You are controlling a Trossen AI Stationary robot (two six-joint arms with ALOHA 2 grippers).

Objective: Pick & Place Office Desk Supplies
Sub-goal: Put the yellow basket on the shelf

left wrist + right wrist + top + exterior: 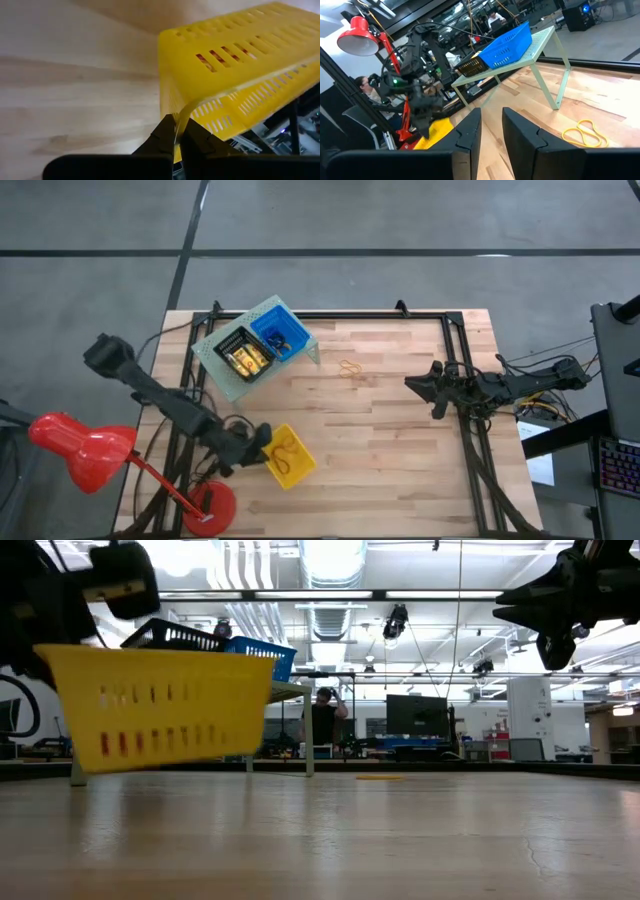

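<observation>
the left gripper (262, 438) is pinched tight on the rim of the yellow bin (287, 458), its two dark fingers (165, 137) clamped on either side of the thin plastic wall. the low view shows the bin tilted and lifted off the wood, near the tabletop's front edge, left of centre. inside it lie a few tan-orange rubber bands (287, 450).

the right gripper (414, 383) hangs above the right half of the tabletop, touching nothing, its fingers (468, 131) parted by a narrow gap with nothing between them. just ahead of it, near the middle of the tabletop towards the back edge, more rubber bands (349, 368) lie flat on the wood.

at the back left corner stands the pale green riser (228, 380), tilted relative to the edges, carrying the black bin (243, 352) and the blue bin (280, 332) side by side. yellow-gold pieces (248, 358) lie in the black bin. a red lamp (80, 448) stands at the front left corner. a person (322, 722) stands in the room beyond.
</observation>
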